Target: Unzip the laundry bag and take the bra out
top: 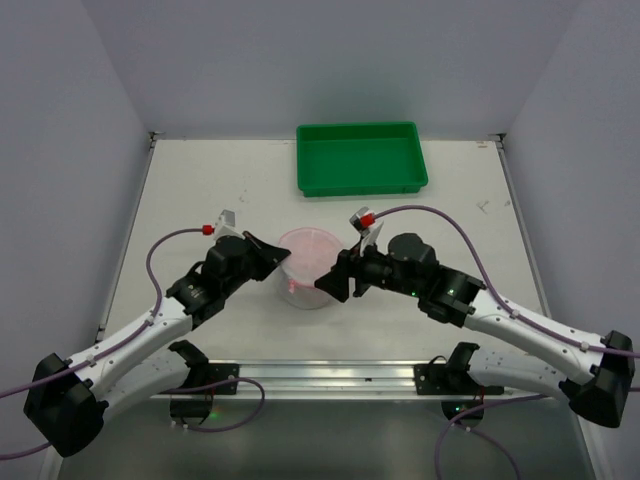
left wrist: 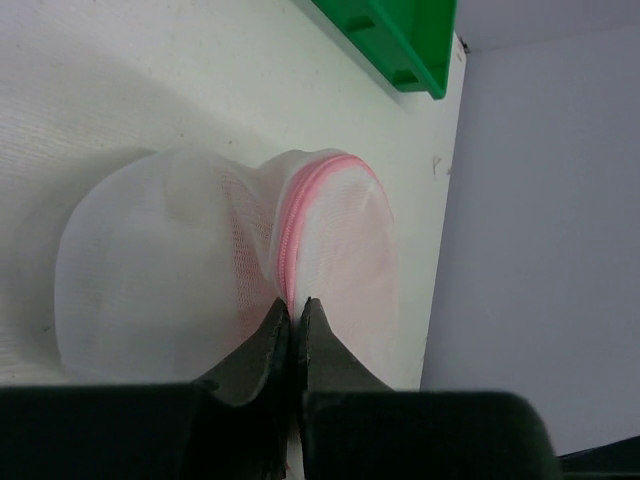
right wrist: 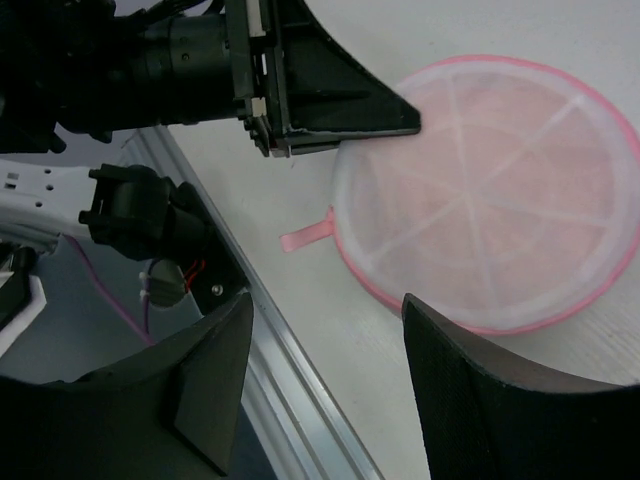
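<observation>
The laundry bag, a round white mesh pouch with pink zipper trim, lies on the table between my two grippers. My left gripper is shut, pinching the bag's pink zipper rim at its left side. In the right wrist view the bag's flat round face shows, with a pink ribbon tab sticking out toward the table's near edge. My right gripper stands open just in front of the bag, nothing between its fingers. The bra is hidden; only a pink tint shows through the mesh.
A green tray sits at the back of the table, also seen in the left wrist view as the green tray. The aluminium rail along the near table edge lies nearer to me than my right gripper. White walls enclose the table.
</observation>
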You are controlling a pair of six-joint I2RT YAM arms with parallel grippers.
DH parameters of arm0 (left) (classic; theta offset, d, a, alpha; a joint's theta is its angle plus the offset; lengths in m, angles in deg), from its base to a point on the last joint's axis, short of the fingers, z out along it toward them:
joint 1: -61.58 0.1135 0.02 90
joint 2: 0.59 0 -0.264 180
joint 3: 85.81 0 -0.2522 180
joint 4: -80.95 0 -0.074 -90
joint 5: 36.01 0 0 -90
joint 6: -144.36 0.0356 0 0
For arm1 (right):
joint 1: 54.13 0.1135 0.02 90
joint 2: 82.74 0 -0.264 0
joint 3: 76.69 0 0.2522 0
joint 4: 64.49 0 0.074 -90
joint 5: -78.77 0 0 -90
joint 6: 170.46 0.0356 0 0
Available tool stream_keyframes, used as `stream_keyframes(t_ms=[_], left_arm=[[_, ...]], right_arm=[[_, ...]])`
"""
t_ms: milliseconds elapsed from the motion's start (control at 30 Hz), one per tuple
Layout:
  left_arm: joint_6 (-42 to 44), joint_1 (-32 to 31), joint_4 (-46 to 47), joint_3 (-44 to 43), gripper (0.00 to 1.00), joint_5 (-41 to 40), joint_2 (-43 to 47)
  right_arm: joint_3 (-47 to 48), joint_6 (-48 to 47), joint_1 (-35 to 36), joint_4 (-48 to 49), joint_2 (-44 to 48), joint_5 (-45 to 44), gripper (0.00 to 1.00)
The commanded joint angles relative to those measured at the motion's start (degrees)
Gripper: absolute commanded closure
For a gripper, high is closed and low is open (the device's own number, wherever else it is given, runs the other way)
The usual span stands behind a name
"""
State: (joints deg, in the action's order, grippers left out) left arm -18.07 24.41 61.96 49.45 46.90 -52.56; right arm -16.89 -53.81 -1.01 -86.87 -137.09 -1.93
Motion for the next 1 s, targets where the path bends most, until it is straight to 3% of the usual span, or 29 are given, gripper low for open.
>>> stream_keyframes(t_ms=[0, 167, 300, 533, 700, 800, 833, 967], left_arm=[[-5.2, -0.4, 0.8, 0.1, 1.0, -6.5, -0.1], [-4.9, -0.4, 0.0, 2.1, 1.0, -6.2, 1.2], [-6.3, -0.4, -0.6, 5.9, 1.0, -6.3, 4.6], [-5.6, -0.4, 2.7, 11.4, 1.0, -3.7, 7.0], [-0.5, -0.4, 3.2, 11.6, 0.76, 1.6, 7.3], [1.8, -0.4, 2.9, 12.1, 0.55, 4.5, 8.0], [3.3, -0.4, 2.9, 12.1, 0.44, 5.4, 8.3], [10.1, -0.3, -0.4, 9.2, 0.18, 5.5, 8.5]], right_arm=[[2.4, 2.7, 5.3, 8.3, -6.0, -9.0, 0.37], [2.2, 7.6, 8.0, 11.0, -13.0, -11.7, 0.39], [-1.2, 15.0, 8.0, 11.0, -12.9, -14.5, 0.38], [-5.1, 18.9, 5.9, 10.5, -14.4, -14.3, 0.35], [-7.1, 16.0, 1.6, 11.5, -13.0, -12.3, 0.34], [-7.2, 12.8, -2.2, 11.9, -13.6, -8.8, 0.34], [-6.9, 12.0, -3.4, 11.9, -14.3, -7.6, 0.34], [-6.1, 7.5, -3.8, 12.4, -15.4, -7.4, 0.34]])
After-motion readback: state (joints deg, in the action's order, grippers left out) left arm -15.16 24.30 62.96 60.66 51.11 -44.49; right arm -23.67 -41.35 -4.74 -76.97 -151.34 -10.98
